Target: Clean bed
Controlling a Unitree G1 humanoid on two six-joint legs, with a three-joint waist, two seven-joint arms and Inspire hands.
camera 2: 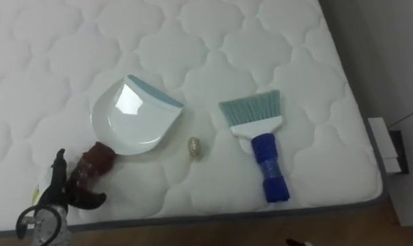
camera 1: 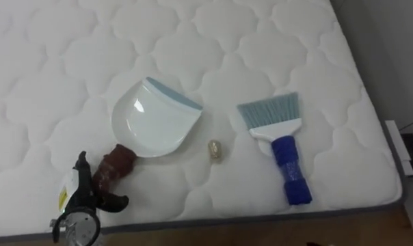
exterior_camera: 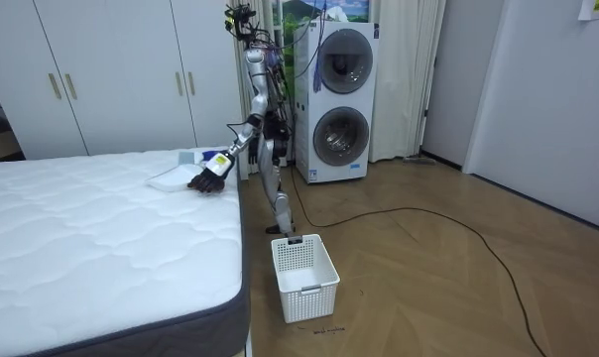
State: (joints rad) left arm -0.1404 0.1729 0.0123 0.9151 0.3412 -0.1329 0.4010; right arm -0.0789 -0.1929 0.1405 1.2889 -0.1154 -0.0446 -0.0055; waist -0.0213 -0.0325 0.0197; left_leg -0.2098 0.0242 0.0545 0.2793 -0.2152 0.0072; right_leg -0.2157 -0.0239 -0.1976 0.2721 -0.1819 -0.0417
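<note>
Left hand (camera 1: 102, 188) is wide open beside the handle of the white dustpan (camera 1: 152, 119), down near the edge of the bed (camera 1: 49, 75). The robot stands at the side of the big white bed and reaches that arm out over it. Behind the robot, two washing machines (exterior_camera: 340, 99) are stacked one on top of the other. A white basket (exterior_camera: 303, 278) with holes sits on the wood floor (exterior_camera: 428, 288) near the bed's corner. Seen from the robot's head, the dustpan lies at 1 o'clock from the hand, and its blue lip faces 1 o'clock too. A brush (camera 1: 280, 143) with a blue handle lies apart from the pan at 3 o'clock, bristles towards 12. Between the two, a tiny yellowish scrap (camera 1: 215, 151) rests on the bed, near the pan's corner.
</note>
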